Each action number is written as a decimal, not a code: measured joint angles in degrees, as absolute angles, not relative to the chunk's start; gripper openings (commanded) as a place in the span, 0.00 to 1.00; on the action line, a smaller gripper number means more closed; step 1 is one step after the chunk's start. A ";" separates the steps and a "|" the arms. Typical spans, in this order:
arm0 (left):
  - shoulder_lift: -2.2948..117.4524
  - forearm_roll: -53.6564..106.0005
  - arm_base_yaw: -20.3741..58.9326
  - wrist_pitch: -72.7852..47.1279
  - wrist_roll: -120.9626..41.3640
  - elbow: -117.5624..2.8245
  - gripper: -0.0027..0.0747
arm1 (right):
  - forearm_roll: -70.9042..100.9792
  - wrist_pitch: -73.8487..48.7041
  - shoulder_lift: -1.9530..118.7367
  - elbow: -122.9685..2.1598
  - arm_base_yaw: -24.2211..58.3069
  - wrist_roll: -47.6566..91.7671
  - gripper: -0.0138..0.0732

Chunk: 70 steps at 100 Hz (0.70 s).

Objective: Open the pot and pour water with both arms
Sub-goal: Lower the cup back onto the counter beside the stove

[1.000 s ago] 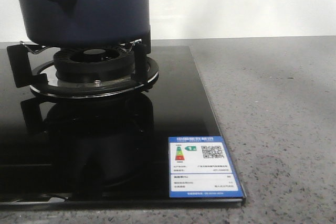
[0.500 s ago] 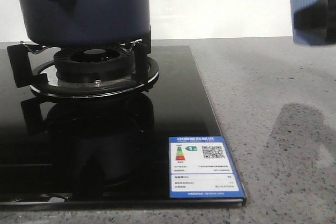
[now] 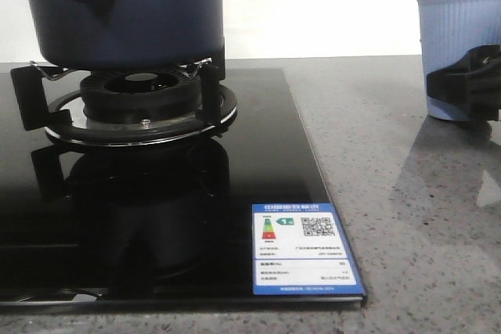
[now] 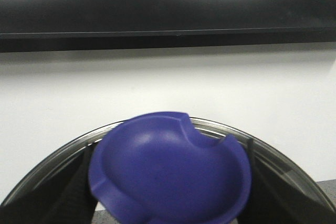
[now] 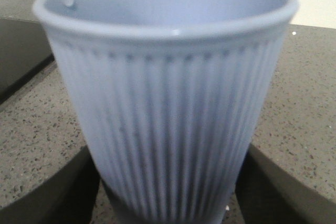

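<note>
The right gripper (image 3: 468, 84) pinches the ribbed light blue cup (image 3: 460, 44) low on its wall, far right on the stone counter (image 3: 407, 193); light, slightly flexible plastic, I'd guess. The left gripper (image 4: 168, 203) clamps the lid knob (image 4: 168, 174). The pot (image 3: 121, 9) sits on the burner (image 3: 141, 103), far left, likely heavy.

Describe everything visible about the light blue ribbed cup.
The light blue ribbed plastic cup stands upright at the right edge of the grey speckled countertop, tapering toward its base under a smooth rolled rim. Vertical ribs cover its matte wall. The right gripper has black fingers around its lower half. Its contents cannot be seen.
</note>
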<state>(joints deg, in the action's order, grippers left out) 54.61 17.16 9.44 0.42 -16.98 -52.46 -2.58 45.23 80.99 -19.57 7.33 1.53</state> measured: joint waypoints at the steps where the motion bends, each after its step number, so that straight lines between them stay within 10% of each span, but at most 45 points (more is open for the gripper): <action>1: 54.61 17.16 9.44 0.42 -16.98 -52.46 0.55 | -2.58 45.40 81.09 -19.57 7.33 1.53 0.45; 22: 54.61 17.16 9.44 0.42 -16.98 -52.46 0.55 | -2.58 46.79 81.91 -19.57 7.23 1.53 0.48; 44: 54.61 17.16 9.44 0.42 -16.98 -52.46 0.55 | -2.45 48.62 82.00 -17.25 7.23 1.42 0.85; 70: 54.61 17.16 9.44 0.42 -16.98 -52.46 0.55 | -2.33 54.84 82.00 -11.49 7.23 -0.47 0.86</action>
<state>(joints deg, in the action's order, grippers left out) 54.61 17.16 9.44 0.42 -16.98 -52.46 -2.33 54.84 82.00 -11.49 7.23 -0.47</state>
